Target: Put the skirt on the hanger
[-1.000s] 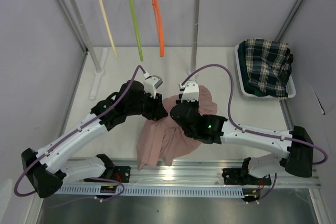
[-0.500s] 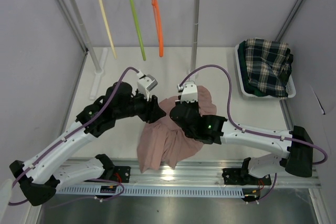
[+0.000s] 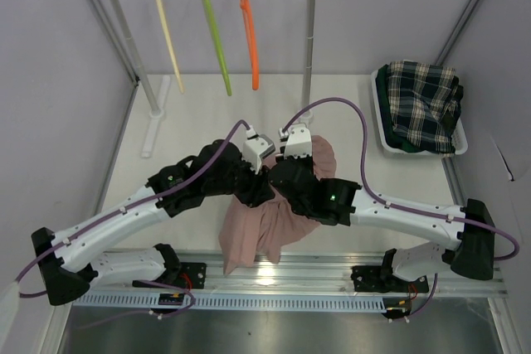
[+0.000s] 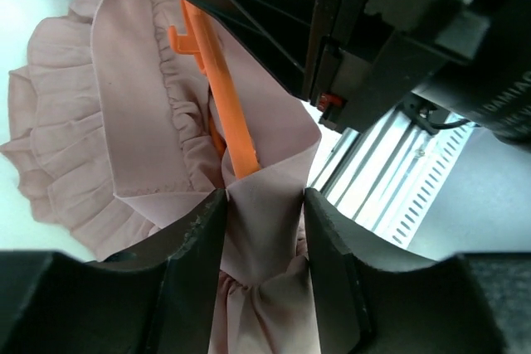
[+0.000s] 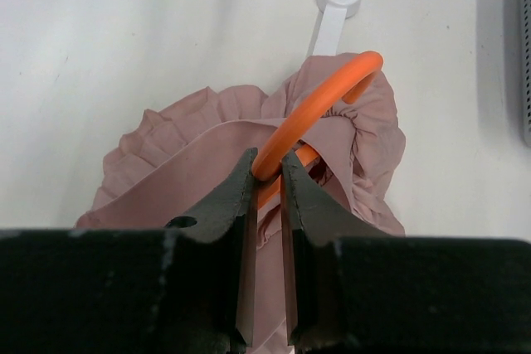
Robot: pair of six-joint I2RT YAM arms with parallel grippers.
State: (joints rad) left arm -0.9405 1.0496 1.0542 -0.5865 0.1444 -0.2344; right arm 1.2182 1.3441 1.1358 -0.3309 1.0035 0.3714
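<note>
The pink skirt [image 3: 257, 234] is held up above the table between the two arms. An orange hanger [image 5: 307, 101] is partly inside it, with its hook sticking out of the waistband. My right gripper [image 5: 267, 162] is shut on the hanger's hook, above the skirt in the top view [image 3: 280, 181]. My left gripper [image 4: 264, 196] is closing on a fold of the skirt's waistband [image 4: 261, 230], just below the hanger's arm [image 4: 224, 97]. In the top view it [image 3: 262, 191] sits tight against the right gripper. The rest of the hanger is hidden under fabric.
A clothes rack [image 3: 309, 47] stands at the back with a cream hanger [image 3: 170, 35], a green hanger [image 3: 214, 35] and an orange hanger [image 3: 249, 31]. A white basket [image 3: 461, 140] with plaid cloth [image 3: 419, 105] sits at the right. A metal rail [image 3: 332, 267] runs along the near edge.
My left arm swung back to the left, then moved right and closer to the right gripper, staying at the skirt's waistband. The right gripper held the hanger nearly still.
</note>
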